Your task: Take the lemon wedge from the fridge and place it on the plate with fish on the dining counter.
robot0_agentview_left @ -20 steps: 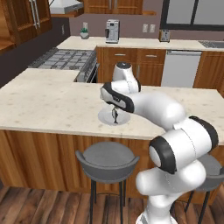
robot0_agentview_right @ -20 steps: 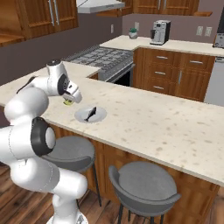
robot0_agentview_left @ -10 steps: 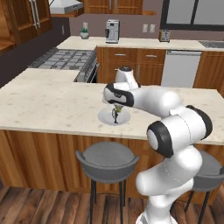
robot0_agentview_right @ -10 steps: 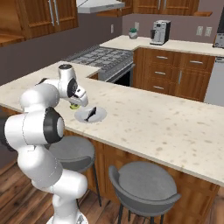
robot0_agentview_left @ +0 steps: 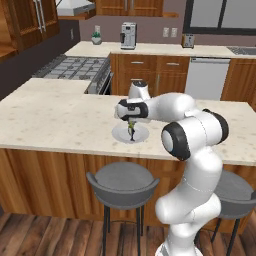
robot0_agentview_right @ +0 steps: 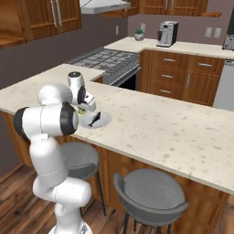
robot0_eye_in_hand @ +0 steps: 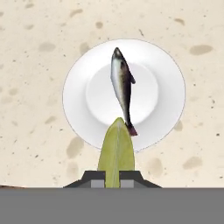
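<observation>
The small white plate (robot0_eye_in_hand: 164, 89) lies on the beige dining counter (robot0_eye_in_hand: 35, 65) with a dark fish (robot0_eye_in_hand: 122, 89) across its middle. My gripper (robot0_eye_in_hand: 113, 180) is shut on the yellow-green lemon wedge (robot0_eye_in_hand: 116, 151), which hangs over the plate's near rim beside the fish's tail. In the left base view the gripper (robot0_agentview_left: 131, 121) points down just above the plate (robot0_agentview_left: 118, 133). In the right base view the lemon wedge (robot0_agentview_right: 82, 111) sits at the left edge of the plate (robot0_agentview_right: 105, 119), under the gripper (robot0_agentview_right: 84, 108). The fridge is out of view.
Two grey bar stools (robot0_agentview_left: 122, 184) (robot0_agentview_right: 151, 194) stand in front of the dining counter (robot0_agentview_left: 50, 125). Behind it are a stove (robot0_agentview_left: 75, 67), wooden cabinets and a back counter with a coffee machine (robot0_agentview_left: 128, 35). Bare stone stretches to the right of the plate (robot0_agentview_right: 173, 132).
The hand has carried the lemon wedge sideways and slightly down, to the plate's edge, while the elbow swung round. The plate and fish have not moved.
</observation>
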Tool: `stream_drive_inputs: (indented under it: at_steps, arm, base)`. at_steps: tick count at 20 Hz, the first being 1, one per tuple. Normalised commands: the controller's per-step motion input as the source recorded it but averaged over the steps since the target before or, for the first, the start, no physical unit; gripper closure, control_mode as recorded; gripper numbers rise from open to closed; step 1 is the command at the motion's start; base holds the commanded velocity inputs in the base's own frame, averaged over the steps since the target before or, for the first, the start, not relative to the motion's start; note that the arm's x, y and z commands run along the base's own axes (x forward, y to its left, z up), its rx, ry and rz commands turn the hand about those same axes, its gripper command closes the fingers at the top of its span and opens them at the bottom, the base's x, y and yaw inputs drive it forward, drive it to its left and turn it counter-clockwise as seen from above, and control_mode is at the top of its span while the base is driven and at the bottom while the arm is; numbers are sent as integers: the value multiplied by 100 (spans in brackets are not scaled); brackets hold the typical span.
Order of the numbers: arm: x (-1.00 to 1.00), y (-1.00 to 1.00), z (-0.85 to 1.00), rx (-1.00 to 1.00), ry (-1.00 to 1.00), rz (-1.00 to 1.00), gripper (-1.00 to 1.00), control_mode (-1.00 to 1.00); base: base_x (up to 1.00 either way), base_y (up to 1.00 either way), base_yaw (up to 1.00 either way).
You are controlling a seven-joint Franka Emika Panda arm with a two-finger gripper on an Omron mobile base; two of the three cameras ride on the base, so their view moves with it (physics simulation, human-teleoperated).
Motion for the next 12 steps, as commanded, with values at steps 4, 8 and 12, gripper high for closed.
stream_drive_inputs:
  at_steps: [4, 8, 12]
  arm:
    - [39, 18, -32, 0, 4, 0, 100, -100]
    - [5, 2, -38, 0, 0, 0, 100, -100]
    - [1, 0, -34, 0, 0, 0, 100, -100]
  base:
    - [0, 0, 0]
    - [0, 0, 0]
    - [0, 0, 0]
